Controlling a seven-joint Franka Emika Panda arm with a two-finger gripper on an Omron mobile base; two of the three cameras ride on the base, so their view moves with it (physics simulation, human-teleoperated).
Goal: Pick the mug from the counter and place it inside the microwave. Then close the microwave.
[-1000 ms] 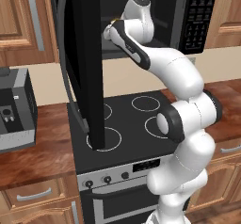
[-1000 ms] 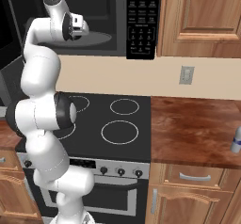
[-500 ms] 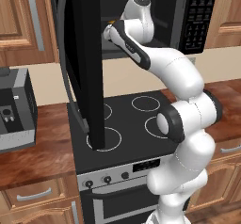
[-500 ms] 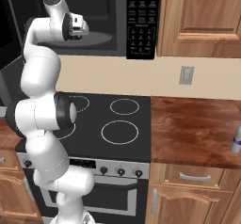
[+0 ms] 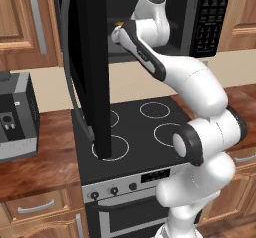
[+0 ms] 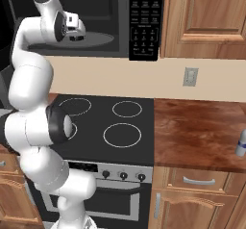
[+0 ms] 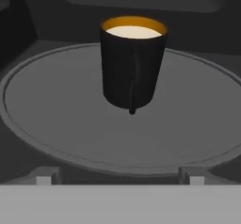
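Observation:
The mug (image 7: 133,68), black with a pale cream top, stands upright on the round turntable (image 7: 47,110) inside the microwave (image 6: 144,21), its handle turned toward the hand camera. Nothing touches it and no fingers flank it. My gripper (image 6: 77,34) reaches into the microwave cavity just short of the mug, open and empty. The microwave door (image 5: 90,67) hangs wide open to the left, over the stove. The reddish-brown counter (image 6: 202,132) lies to the right of the stove.
A black stovetop (image 6: 115,122) with white ring burners sits below the microwave. A slim white bottle (image 6: 241,144) stands at the counter's far right. A grey-black appliance (image 5: 15,117) sits on the left counter. The open door's edge stands close to my arm.

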